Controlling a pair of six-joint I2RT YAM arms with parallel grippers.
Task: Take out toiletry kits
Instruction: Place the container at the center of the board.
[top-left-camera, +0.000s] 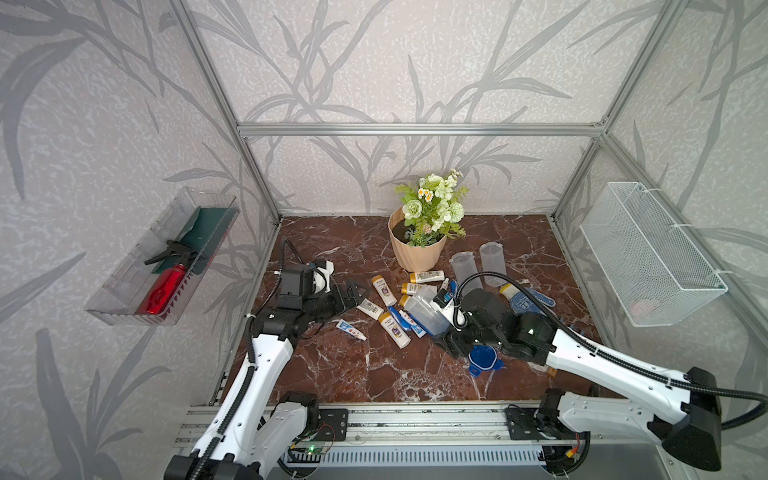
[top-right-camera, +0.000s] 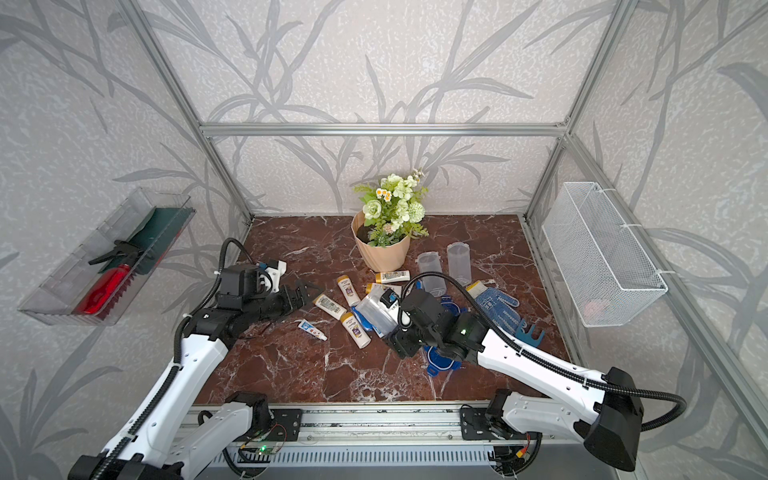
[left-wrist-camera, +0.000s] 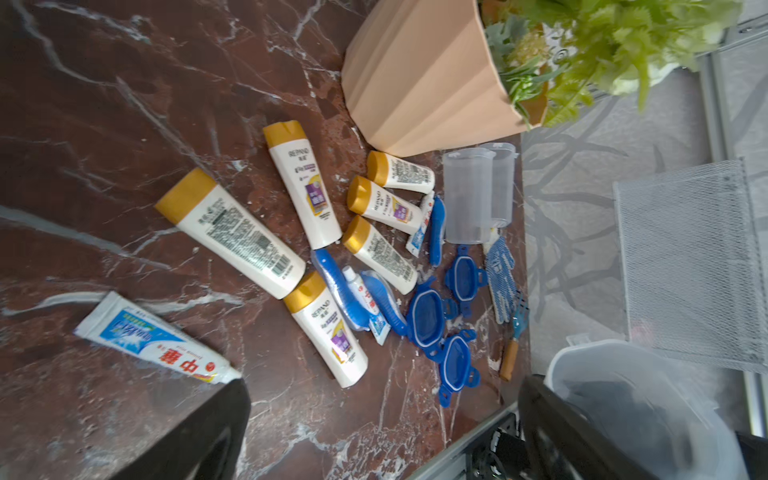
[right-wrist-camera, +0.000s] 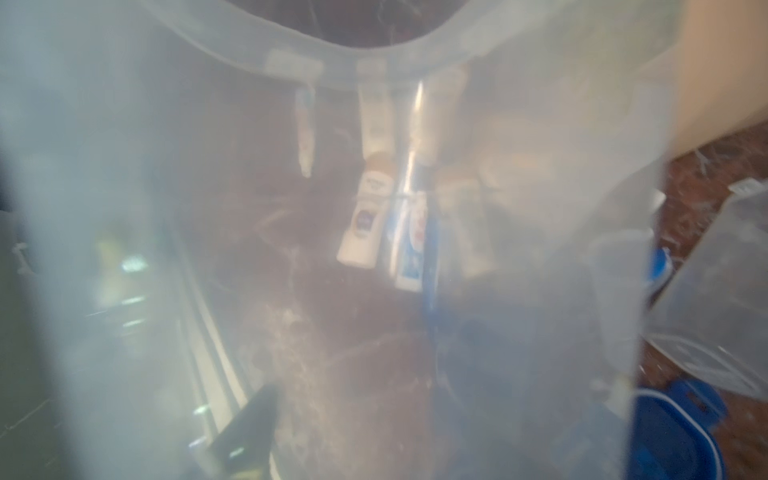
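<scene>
The toiletry kits lie scattered on the marble table: white bottles with gold caps (top-left-camera: 380, 289) (left-wrist-camera: 228, 232), a toothpaste tube (top-left-camera: 351, 330) (left-wrist-camera: 153, 340) and blue toothbrushes (left-wrist-camera: 338, 286). My left gripper (top-left-camera: 355, 293) (left-wrist-camera: 382, 449) hovers left of the pile, open, nothing between its fingers (left-wrist-camera: 199, 436). My right gripper (top-left-camera: 434, 322) is shut on a clear plastic jar (top-left-camera: 424, 311) (top-right-camera: 376, 309), tipped on its side with its mouth toward the pile. In the right wrist view the jar (right-wrist-camera: 124, 208) fills the picture. Bottles (right-wrist-camera: 365, 216) show blurred through its wall.
A beige flower pot (top-left-camera: 417, 245) stands behind the pile. Two more clear jars (top-left-camera: 465, 268) lie to its right, beside a blue-dotted glove (top-left-camera: 528, 301). Blue lids (top-left-camera: 484, 359) lie near the right arm. A wire basket (top-left-camera: 648, 253) hangs on the right wall, a clear tray (top-left-camera: 124, 299) on the left.
</scene>
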